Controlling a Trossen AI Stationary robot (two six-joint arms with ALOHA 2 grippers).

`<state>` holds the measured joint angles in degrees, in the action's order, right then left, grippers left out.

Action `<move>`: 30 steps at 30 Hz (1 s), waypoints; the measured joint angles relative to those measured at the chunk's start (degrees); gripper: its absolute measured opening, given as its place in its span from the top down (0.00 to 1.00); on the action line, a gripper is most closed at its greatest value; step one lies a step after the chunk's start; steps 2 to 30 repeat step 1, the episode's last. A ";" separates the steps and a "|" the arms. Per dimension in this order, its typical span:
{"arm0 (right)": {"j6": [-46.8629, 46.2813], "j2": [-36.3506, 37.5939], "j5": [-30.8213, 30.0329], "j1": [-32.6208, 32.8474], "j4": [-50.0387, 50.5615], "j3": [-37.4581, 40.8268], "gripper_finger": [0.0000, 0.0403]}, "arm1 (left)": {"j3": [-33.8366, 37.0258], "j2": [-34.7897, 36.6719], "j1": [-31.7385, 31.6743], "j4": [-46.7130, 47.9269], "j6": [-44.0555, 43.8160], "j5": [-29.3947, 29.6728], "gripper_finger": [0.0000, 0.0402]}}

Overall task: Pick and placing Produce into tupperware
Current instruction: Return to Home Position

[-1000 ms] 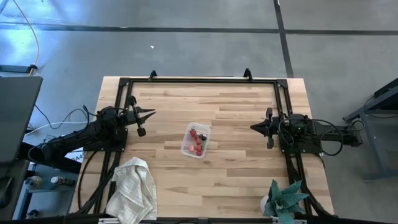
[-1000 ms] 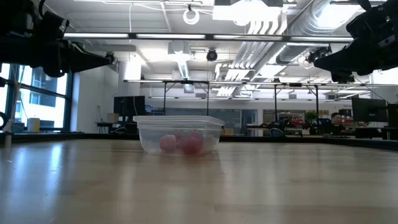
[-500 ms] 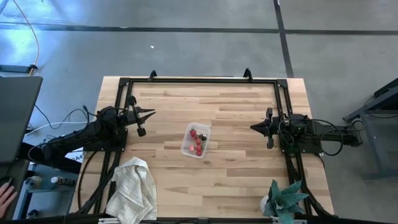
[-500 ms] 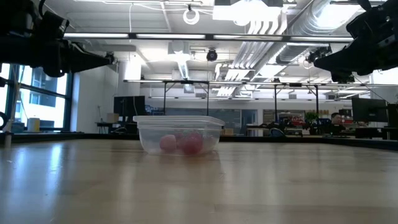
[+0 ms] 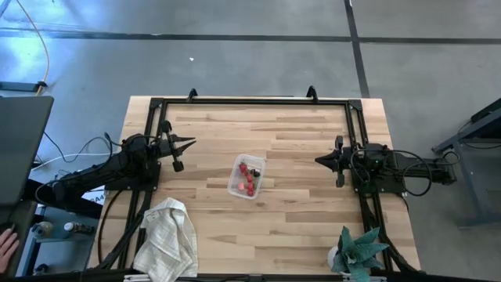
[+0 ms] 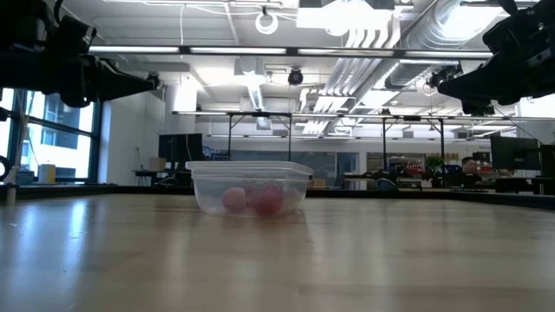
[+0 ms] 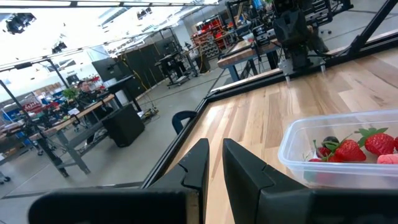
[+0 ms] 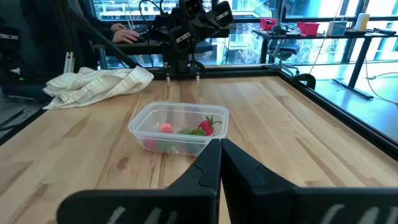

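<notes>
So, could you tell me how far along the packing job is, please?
Nearly finished. Done: the produce lies inside the tupperware, none loose on the table. In hand: nothing; the left gripper and right gripper sit at the table's sides, fingers shut, empty. Left: apparently nothing to pack.

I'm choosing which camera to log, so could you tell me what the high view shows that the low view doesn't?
Only the high view: the towel and plant at two table corners, both arms whole, and a person's hand at the picture's edge. Only the low view: the room behind, with ceiling ducts, and the tub seen through its side wall. Both: the tub with produce inside, mid-table, and the left gripper and right gripper held off to either side of it.
</notes>
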<state>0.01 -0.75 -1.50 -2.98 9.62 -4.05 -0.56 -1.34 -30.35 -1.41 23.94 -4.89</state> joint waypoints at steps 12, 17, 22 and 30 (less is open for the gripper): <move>0.00 0.00 0.00 0.01 -0.01 0.00 1.00 | 0.00 0.00 0.00 0.00 -0.02 0.00 0.91; 0.00 0.00 0.00 0.01 -0.01 0.00 1.00 | 0.00 0.00 0.00 0.00 -0.02 0.00 0.91; 0.00 0.00 0.00 0.01 -0.01 0.00 1.00 | 0.00 0.00 0.00 0.00 -0.02 0.00 0.91; 0.00 0.00 0.00 0.01 -0.01 0.00 1.00 | 0.00 0.00 0.00 0.00 -0.02 0.00 0.91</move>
